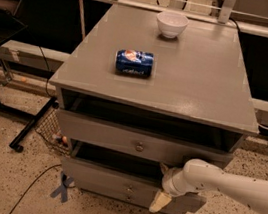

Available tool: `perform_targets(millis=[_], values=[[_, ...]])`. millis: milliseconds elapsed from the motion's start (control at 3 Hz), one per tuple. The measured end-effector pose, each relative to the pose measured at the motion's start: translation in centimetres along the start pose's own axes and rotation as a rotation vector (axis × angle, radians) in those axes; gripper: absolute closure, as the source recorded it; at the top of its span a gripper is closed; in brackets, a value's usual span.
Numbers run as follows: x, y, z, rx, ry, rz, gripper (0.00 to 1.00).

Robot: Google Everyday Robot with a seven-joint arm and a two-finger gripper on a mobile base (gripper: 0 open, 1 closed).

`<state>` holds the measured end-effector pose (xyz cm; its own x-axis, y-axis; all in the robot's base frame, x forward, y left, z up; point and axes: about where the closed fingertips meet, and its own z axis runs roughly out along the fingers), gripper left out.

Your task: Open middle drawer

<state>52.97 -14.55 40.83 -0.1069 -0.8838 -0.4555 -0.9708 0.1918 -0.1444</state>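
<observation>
**Status.** The middle drawer (97, 174) sits just below the top drawer (99, 131) of the grey cabinet (199, 79). A dark strip of its inside shows above the front, so you can judge it partly open. Most of the pull is probably done.

**Gripper.** The gripper (160, 200) is at the right end of that drawer's front, on a white arm (233, 185) coming in from the right. It is spread wide.

**Materials.**
- The drawer fronts are flat, matte grey wood.
- The middle drawer's small round metal knob (130, 188) is at centre.
- The cabinet top is smooth with a slight sheen.
- It carries a rounded white bowl (171, 24) and a blue can (134, 62) lying on its side.
- The floor (2, 169) is speckled.
</observation>
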Motion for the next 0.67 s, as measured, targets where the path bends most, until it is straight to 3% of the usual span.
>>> perform_targets(millis=[667], values=[[0.98, 1.97, -0.71, -0.004, 0.021, 0.028, 0.46]])
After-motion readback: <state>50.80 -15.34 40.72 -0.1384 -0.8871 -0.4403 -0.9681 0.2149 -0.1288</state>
